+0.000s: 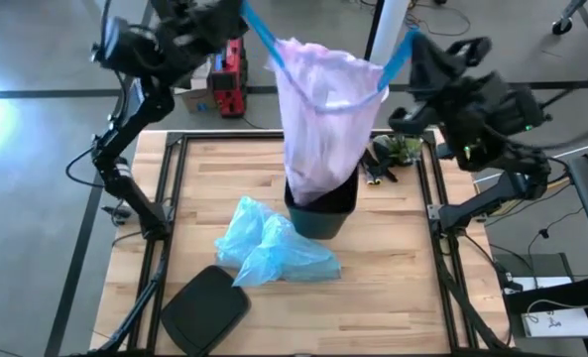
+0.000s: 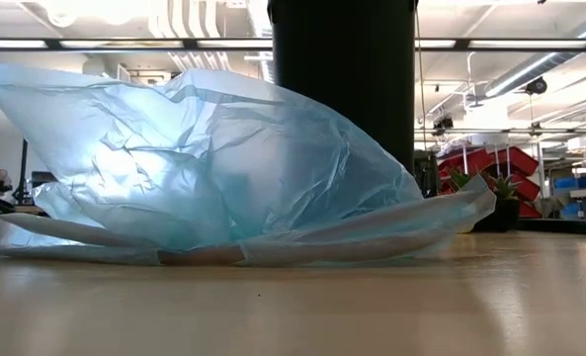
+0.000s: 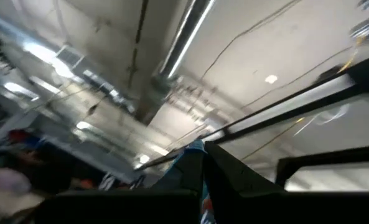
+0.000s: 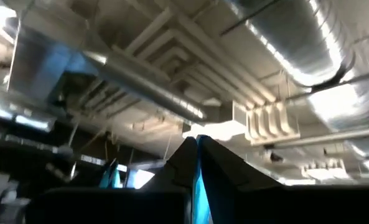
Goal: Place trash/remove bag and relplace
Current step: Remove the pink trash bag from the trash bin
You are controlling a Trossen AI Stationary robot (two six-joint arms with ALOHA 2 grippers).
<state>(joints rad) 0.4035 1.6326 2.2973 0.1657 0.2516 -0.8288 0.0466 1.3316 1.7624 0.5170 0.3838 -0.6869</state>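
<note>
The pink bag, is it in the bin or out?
Mostly out: both grippers hold the blue drawstring high, and only the bag's bottom end dips into the black bin.

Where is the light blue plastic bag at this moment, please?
In the high view, the light blue plastic bag lies on the table, just left-front of the black bin and beside the black lid.
</note>
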